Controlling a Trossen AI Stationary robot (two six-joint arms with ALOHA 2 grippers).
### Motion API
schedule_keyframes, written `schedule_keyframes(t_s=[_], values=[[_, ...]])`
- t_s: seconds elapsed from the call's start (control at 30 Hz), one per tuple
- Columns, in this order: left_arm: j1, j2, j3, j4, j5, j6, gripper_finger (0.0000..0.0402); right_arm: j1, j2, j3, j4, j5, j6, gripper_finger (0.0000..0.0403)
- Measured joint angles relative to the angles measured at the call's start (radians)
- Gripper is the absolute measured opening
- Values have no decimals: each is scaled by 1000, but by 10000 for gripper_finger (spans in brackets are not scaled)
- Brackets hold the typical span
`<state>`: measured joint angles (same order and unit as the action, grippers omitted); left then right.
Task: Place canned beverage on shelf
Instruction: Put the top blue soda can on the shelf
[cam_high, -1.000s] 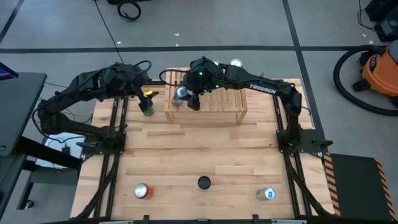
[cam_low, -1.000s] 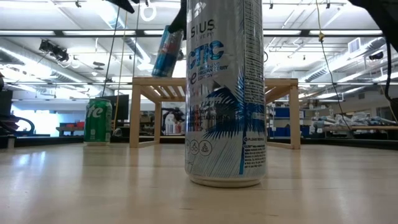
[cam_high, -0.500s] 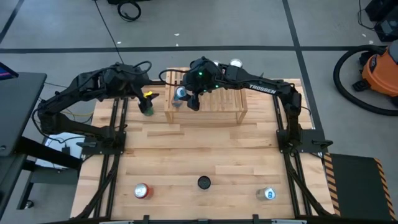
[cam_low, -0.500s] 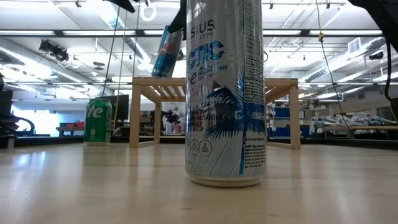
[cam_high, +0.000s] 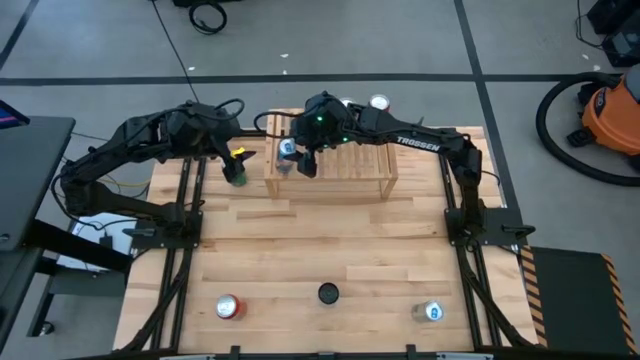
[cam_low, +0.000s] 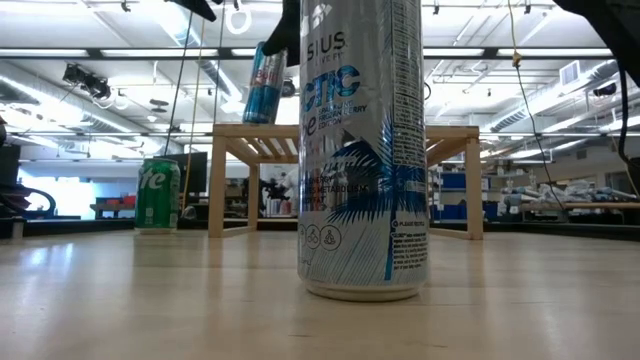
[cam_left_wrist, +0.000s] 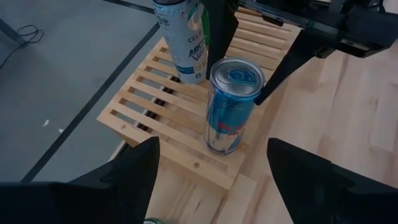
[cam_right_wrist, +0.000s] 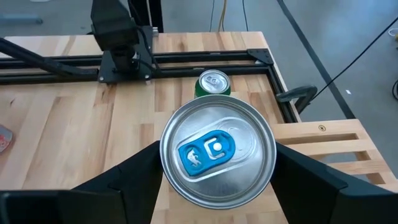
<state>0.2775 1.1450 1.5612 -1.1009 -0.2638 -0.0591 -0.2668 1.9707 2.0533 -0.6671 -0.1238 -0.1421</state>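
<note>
My right gripper is shut on a blue can over the left end of the light-wood slatted shelf. In the low view the can is tilted, its base just at the shelf top; whether it touches I cannot tell. A white can stands on the slats farther along. My left gripper is open and empty to the left of the shelf, over a green can that stands on the table. My right gripper pinches the blue can between its two fingers, on opposite sides of its upper wall just below the rim. The fingers come at a slant from the right. The can hangs tilted, top up, its base at the shelf's slats.
A tall white and blue can stands close in front of the low camera. A red can and a blue-topped can stand near the table's near edge. Another can top shows at the shelf's far right.
My right gripper has shifted slightly toward the table's left edge with the blue can, which now hangs a little less tilted over the shelf's left end.
</note>
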Motion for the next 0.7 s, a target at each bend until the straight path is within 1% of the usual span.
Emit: schedule_keyframes(t_s=[0.4, 0.6, 0.7], values=[[0, 0, 0, -19, 0, 1, 299, -12, 10, -1, 45, 1, 0, 281], [0, 0, 0, -35, 0, 3, 299, -11, 10, -1, 41, 2, 0, 281], [0, 0, 0, -35, 0, 3, 299, -10, 10, -1, 44, 22, -9, 281]])
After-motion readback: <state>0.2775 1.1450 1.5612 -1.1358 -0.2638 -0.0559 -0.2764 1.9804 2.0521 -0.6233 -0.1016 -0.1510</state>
